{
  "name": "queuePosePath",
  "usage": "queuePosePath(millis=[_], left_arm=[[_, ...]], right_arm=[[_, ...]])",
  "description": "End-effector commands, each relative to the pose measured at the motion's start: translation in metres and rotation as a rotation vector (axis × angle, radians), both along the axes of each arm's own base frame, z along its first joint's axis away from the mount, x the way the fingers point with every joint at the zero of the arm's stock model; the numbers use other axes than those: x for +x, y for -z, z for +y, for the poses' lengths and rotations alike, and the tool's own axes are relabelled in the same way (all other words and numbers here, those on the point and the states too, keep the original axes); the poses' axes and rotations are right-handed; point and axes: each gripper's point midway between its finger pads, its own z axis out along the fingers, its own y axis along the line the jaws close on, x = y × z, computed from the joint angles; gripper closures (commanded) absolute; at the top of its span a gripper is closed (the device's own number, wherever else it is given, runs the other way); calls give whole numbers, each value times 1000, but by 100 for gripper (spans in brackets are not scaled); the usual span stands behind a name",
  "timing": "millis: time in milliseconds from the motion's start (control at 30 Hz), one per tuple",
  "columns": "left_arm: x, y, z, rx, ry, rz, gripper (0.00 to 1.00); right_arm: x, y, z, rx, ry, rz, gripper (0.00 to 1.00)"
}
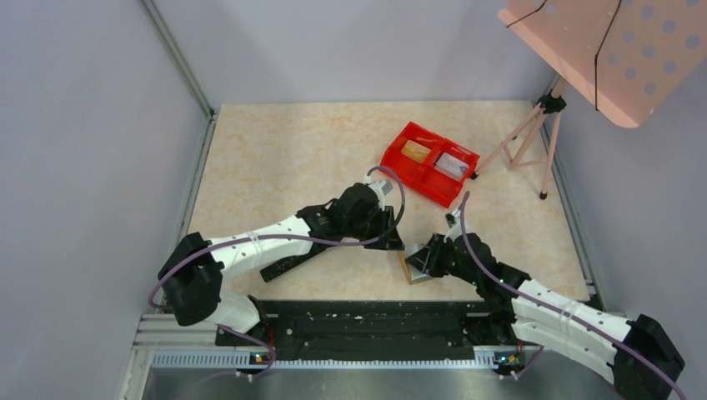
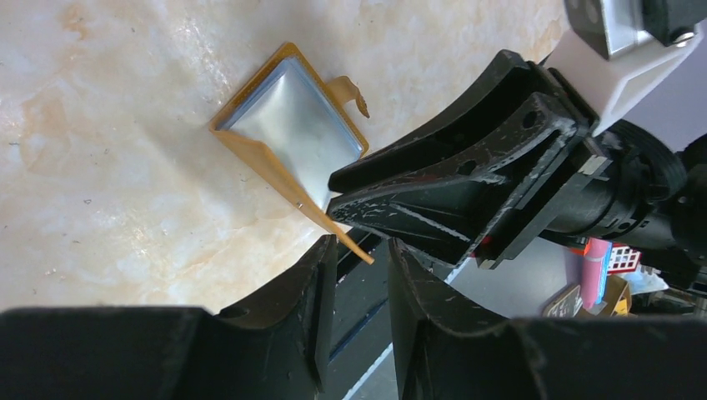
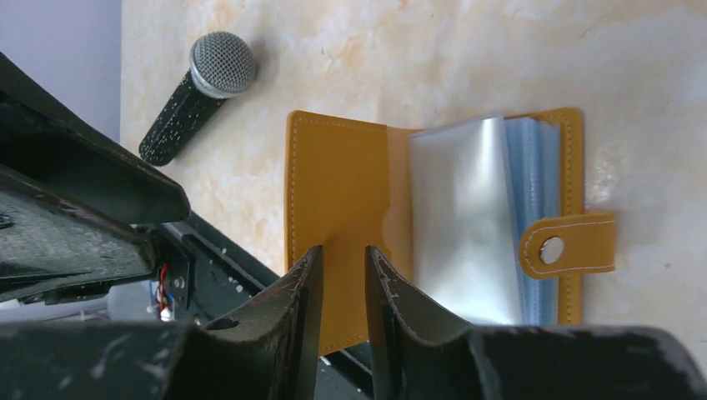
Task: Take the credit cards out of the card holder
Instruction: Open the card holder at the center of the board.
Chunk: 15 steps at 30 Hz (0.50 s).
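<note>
right pincer [image 3: 343, 254] was near the inner side of the tan cover of the card holder [image 3: 433, 217], with that flap not between its two fingers.

left pincer [image 2: 360, 243] sat just beside it, its fingers close together with only a thin gap. the corner of the lifted cover showed right at that gap, and i could not tell if it was nipped or only near.

the holder lay on the table [image 3: 417, 50], near its front edge, between the two arms. it was spread open like a book. its long way ran from the lifted cover across to the tab [image 3: 567, 246], which stuck out on the far side. the shiny pockets faced up, and i could not tell if cards were inside them.

off in the red tray [image 1: 417, 183] lay a yellow card [image 1: 414, 150] in one part and a pale card [image 1: 451, 165] in the other.
</note>
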Motion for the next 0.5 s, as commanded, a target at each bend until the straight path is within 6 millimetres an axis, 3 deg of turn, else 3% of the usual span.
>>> queuePosePath(millis=[0,467], left_arm=[[12,-35,-12,-92,-22,-57,66],[3,26,-7,19,-4,42,80]], right_arm=[[-1,-9,18,117,-43,-2,76],[-11,25,26,49,-67,87,80]])
